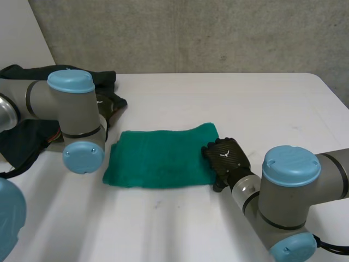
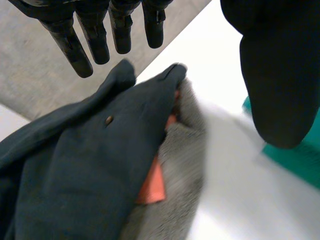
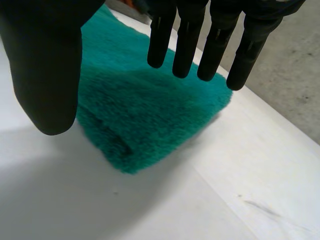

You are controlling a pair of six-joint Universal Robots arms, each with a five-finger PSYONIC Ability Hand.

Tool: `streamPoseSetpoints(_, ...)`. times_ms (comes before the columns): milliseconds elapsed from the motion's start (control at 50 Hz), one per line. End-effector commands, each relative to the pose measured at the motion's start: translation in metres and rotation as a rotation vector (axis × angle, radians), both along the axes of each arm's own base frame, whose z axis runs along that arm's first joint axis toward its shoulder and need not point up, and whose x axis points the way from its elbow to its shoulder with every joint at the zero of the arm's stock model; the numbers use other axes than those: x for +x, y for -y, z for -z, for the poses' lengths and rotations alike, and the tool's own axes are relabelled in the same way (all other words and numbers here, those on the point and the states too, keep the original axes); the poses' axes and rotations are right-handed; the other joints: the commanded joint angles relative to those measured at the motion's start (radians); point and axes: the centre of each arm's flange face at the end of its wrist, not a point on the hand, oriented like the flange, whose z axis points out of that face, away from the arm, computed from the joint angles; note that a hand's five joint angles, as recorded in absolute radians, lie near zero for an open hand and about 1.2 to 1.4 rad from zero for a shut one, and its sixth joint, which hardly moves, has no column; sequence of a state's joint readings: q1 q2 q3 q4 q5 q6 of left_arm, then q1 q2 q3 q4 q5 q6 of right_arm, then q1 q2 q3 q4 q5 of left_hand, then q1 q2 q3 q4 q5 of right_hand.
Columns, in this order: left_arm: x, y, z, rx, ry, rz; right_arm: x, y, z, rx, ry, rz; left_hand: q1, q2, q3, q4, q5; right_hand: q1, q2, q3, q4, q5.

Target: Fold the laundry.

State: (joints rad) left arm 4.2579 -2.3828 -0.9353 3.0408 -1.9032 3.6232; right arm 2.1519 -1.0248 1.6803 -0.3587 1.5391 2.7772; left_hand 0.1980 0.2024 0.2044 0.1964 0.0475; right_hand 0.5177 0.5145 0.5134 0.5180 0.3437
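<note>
Holding right hand (image 1: 226, 158) over folded towel (image 1: 158, 158), fingers (image 3: 187, 45) straight, apart, likely to press the fold. Hovering left hand (image 2: 277, 70) above dark pile (image 2: 75, 165), fingers (image 2: 95, 35) spread, probably for next piece.

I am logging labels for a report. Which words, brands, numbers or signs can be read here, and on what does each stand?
No readable text.
A small white mark on the back of the right hand: too small to read.
The green towel and the dark clothes show no label.
</note>
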Motion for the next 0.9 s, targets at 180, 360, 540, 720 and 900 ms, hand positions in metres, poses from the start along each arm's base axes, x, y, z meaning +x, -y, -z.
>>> streamPoseSetpoints(180,-0.014,-0.035,-0.026,-0.053,-0.060,0.110,-0.008,0.020,0.007,-0.066,-0.045,0.069,-0.023,-0.028,-0.030,-0.022,-0.047,0.879,0.882,0.883,0.878,0.878)
streamPoseSetpoints(360,-0.009,-0.046,-0.042,-0.073,-0.078,0.130,-0.037,0.024,-0.033,-0.211,-0.115,0.206,-0.023,-0.028,-0.030,-0.022,-0.047,0.879,0.882,0.883,0.878,0.878)
streamPoseSetpoints(540,0.017,-0.052,-0.061,-0.085,-0.108,0.107,0.015,0.004,-0.062,-0.628,-0.264,0.046,-0.023,-0.028,-0.030,-0.022,-0.047,0.879,0.882,0.883,0.878,0.878)
streamPoseSetpoints(720,0.049,-0.058,-0.085,-0.116,-0.182,0.054,0.089,-0.080,-0.020,-0.889,-0.174,-0.559,-0.023,-0.028,-0.030,-0.022,-0.047,0.879,0.882,0.883,0.878,0.878)
streamPoseSetpoints(900,0.043,-0.072,-0.087,-0.095,-0.222,0.141,0.078,-0.063,-0.026,-0.730,-0.113,-0.558,-0.023,-0.028,-0.030,-0.022,-0.047,-0.343,-0.340,-0.339,-0.343,-0.344)
